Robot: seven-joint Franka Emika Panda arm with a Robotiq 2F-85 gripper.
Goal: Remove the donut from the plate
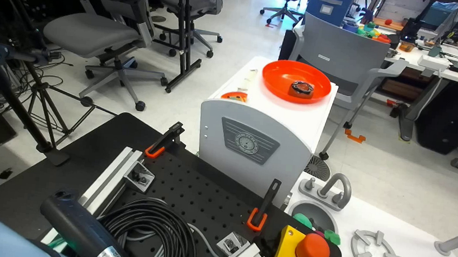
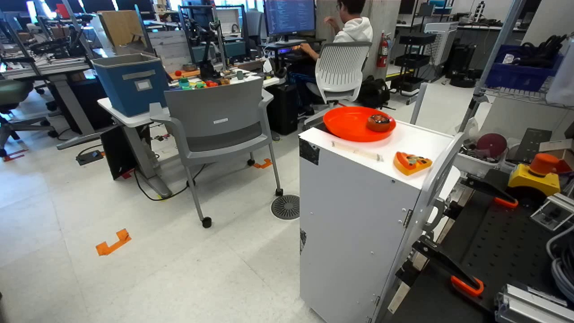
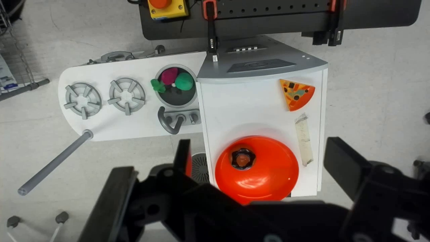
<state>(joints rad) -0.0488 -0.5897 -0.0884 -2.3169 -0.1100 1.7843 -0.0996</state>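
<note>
The donut [image 3: 242,158], a small brown lump with dark wavy icing, rests inside the orange plate [image 3: 268,174], off to one side near its rim. Both exterior views show the same: the donut [image 1: 301,89] on the plate [image 1: 278,76], and the donut [image 2: 379,123] on the plate [image 2: 343,125]. The plate stands on the top of a white box [image 3: 242,111]. In the wrist view my gripper [image 3: 260,151] is wide open above the box, its two fingers [image 3: 346,164] far apart with nothing gripped. Neither exterior view shows the gripper.
A toy pizza slice [image 3: 297,95] and a strip of tape [image 3: 304,139] are on the box top. A grey curved panel [image 1: 252,147] rises at the box's edge. Beside it are a toy sink [image 3: 176,97] with a faucet [image 3: 176,119] and a clamp [image 3: 211,30].
</note>
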